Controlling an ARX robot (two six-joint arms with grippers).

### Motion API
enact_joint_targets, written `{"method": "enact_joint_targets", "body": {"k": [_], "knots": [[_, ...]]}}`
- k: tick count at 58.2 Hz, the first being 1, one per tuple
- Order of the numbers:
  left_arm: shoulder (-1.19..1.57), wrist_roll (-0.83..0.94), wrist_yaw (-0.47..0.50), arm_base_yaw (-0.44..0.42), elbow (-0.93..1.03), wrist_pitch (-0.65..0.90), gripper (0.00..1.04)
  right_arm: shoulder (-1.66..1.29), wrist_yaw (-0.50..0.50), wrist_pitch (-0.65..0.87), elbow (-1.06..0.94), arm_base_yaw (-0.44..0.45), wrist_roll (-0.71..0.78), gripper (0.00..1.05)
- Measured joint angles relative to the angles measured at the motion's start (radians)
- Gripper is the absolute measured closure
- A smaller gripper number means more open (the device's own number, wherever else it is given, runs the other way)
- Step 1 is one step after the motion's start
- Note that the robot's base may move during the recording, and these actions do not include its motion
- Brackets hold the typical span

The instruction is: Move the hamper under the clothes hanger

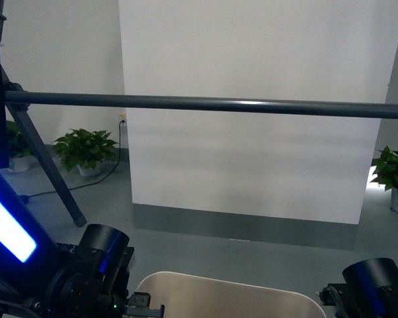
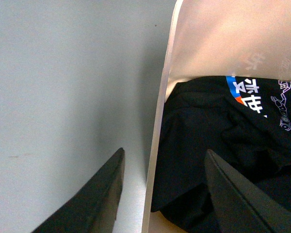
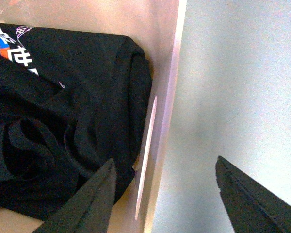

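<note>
The hamper [image 1: 225,295] is a beige plastic bin with rounded corners and a smooth, thin rim. Only its far edge shows at the bottom of the front view. It stands on the grey floor [image 1: 205,248] straight ahead of the robot, between the left arm [image 1: 96,268] and the right arm [image 1: 378,281].

The clothes hanger [image 1: 205,104] is a dark-grey metal tube frame. Its long bar runs level across the whole view, higher in the picture than the hamper, and a slanted leg [image 1: 50,172] comes down to the floor at the left. Whether the hamper is directly beneath the bar cannot be told.

Inside the hamper lies a crumpled black garment [image 2: 208,126] with a blue, white and orange print.

The left tool [image 2: 164,151] is spread wide and straddles the hamper's side wall [image 2: 157,145]. One finger [image 2: 97,199] is outside over the floor and the other is inside above the garment. Neither is seen pressing the wall.

The right tool [image 3: 164,159] is likewise spread across the opposite wall [image 3: 157,97], which has a pale slot [image 3: 146,145] in it. One of its fingers [image 3: 87,204] is over the black cloth [image 3: 63,107] and the other is outside.

Behind the frame stands a white panel [image 1: 252,152]. Potted plants are on the floor at the left [image 1: 86,149] and right [image 1: 395,172].
</note>
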State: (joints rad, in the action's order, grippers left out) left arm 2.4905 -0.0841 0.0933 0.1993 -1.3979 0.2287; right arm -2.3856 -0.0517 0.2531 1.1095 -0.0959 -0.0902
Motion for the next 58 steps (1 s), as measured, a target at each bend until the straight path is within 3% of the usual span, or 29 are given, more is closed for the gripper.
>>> {"method": "enact_joint_targets", "body": {"k": [6,12,15,30,36,43,48,58], "knots": [[0.000,0.000,0.000,0.002,0.000,0.000,0.35,0.000,0.000,0.000,0.000,0.000,0.000,0.26],[-0.002,0.000,-0.004,0.005,0.000,0.000,0.14,0.000,0.000,0.000,0.000,0.000,-0.001,0.06],[-0.002,0.001,-0.004,0.005,0.000,0.000,0.05,0.000,0.000,0.000,0.000,0.000,0.000,0.08],[-0.002,-0.002,0.002,0.005,0.001,0.006,0.07,0.000,0.000,0.000,0.000,0.000,0.000,0.08],[-0.002,-0.043,0.058,0.009,0.022,0.175,0.07,0.000,-0.007,0.008,-0.002,0.000,-0.002,0.08],[-0.010,-0.054,0.057,0.012,0.000,0.245,0.07,-0.003,-0.107,0.284,-0.073,-0.003,-0.096,0.08],[-0.026,-0.054,0.056,0.013,-0.019,0.245,0.07,-0.001,-0.120,0.420,-0.088,-0.003,-0.139,0.08],[-0.063,-0.046,0.045,0.014,-0.069,0.240,0.07,0.068,-0.129,0.480,-0.084,0.002,-0.166,0.08]]}}
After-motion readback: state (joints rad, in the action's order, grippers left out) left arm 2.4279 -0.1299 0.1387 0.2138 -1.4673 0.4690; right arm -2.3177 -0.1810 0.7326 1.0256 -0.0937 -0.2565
